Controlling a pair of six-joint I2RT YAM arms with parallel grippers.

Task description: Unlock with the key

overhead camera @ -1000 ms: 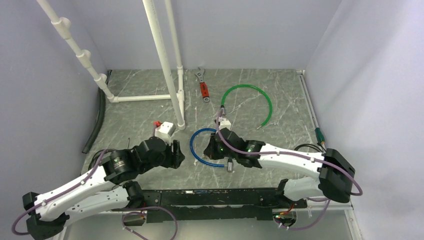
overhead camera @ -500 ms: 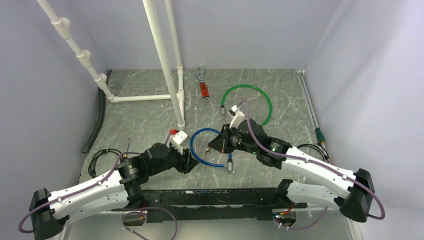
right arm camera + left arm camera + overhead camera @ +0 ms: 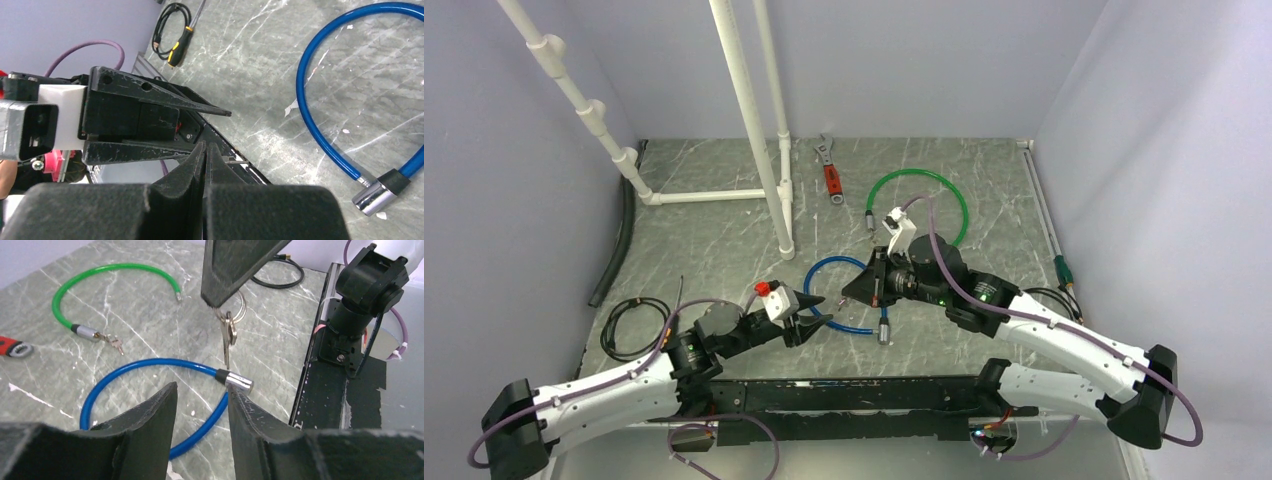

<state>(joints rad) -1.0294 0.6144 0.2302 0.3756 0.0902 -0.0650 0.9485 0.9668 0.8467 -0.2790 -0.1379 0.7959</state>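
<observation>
**Inspector:** Where is the key (image 3: 227,337) sitting?

**Assessor:** It is hanging blade-down from its ring (image 3: 244,307), which the right pincer (image 3: 216,296) is pinching between fully closed tips. It is dangling well clear of the silver lock end (image 3: 240,383) of the blue cable (image 3: 150,364). The tip is not touching it.

**Inspector:** How is it likely handling?

**Assessor:** It is judged to be light, thin, stiff and slick metal. Held by the ring, it is free to swing and twist, so aiming the blade is looking unreliable. Taking hold on the flat head, across its faces, would be giving firmer control.

**Inspector:** And the other side?

**Assessor:** The left pincer (image 3: 201,390) is standing partly spread and holding nothing, high over the table (image 3: 150,315), with the lock end lying below and beyond its fingers. That end is looking smooth and round, on a springy loop, so it is probably needing steadying before insertion.

**Inspector:** Anything nearby?

**Assessor:** The green cable (image 3: 115,267) is lying well apart, further back.
</observation>
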